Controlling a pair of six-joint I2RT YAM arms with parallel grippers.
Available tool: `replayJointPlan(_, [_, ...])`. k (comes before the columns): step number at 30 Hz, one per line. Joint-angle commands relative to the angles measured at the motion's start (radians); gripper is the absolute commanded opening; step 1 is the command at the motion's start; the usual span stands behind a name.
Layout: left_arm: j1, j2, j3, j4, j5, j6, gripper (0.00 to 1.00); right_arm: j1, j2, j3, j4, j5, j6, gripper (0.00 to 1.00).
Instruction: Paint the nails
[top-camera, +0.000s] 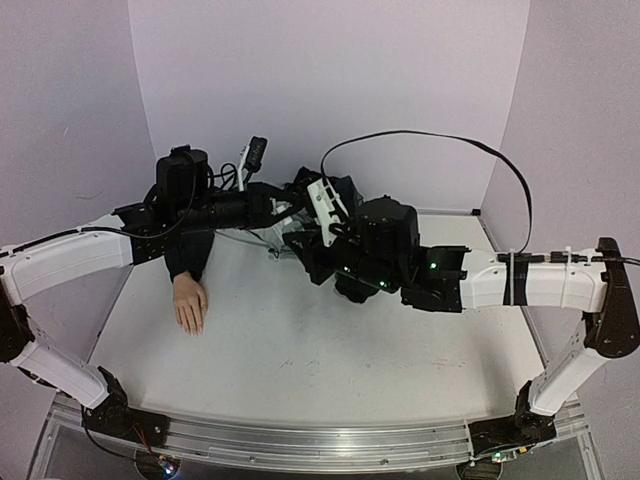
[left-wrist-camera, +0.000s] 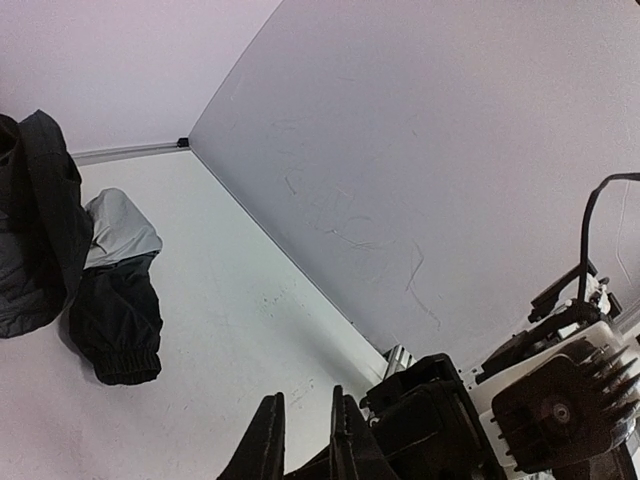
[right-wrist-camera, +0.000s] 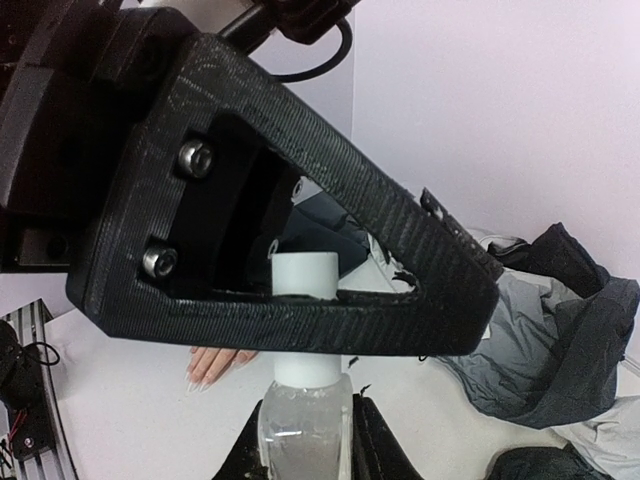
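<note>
Arms meeting at centre, right gripper (right-wrist-camera: 308, 415) clamped on clear bottle (right-wrist-camera: 300, 447), left gripper (left-wrist-camera: 308, 400) closed on its white cap (right-wrist-camera: 305, 272), open table (top-camera: 300, 350) in front, jacket (right-wrist-camera: 570, 330) behind.

Too small to make out from above: the nails (top-camera: 190, 325) on the mannequin hand (top-camera: 190, 303) near the left edge of the table (top-camera: 330, 370). From the right wrist, only pale fingertips to see, the rest masked by a black printed frame (right-wrist-camera: 400, 235). Cut off at the bottom edge: the lower parts of the left gripper's fingers, and the base of the clear bottle (right-wrist-camera: 300, 430) clamped in the right gripper (right-wrist-camera: 305, 455). Bottle neck hidden behind that frame, white cap (right-wrist-camera: 305, 273) glimpsed through its window; cannot tell whether gripped. Jacket (right-wrist-camera: 560, 340) by the table's far edge clipped at the right.
</note>
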Motion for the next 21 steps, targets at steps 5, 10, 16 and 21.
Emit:
replayJointPlan(5, [-0.039, 0.032, 0.113, 0.116, 0.532, 0.201, 0.00, -0.122, -0.156, -0.035, 0.206, -0.687, 0.065, 0.00])
replayJointPlan(10, [-0.052, 0.045, 0.157, 0.174, 0.783, 0.299, 0.00, -0.189, -0.203, -0.115, 0.517, -1.329, 0.246, 0.00])
replayJointPlan(16, [-0.053, 0.102, 0.229, 0.178, 0.866, 0.307, 0.00, -0.190, -0.236, -0.159, 0.531, -1.305, 0.279, 0.00])
replayJointPlan(21, [-0.052, 0.098, 0.227, 0.181, 0.782, 0.264, 0.07, -0.197, -0.257, -0.207, 0.512, -1.177, 0.253, 0.00])
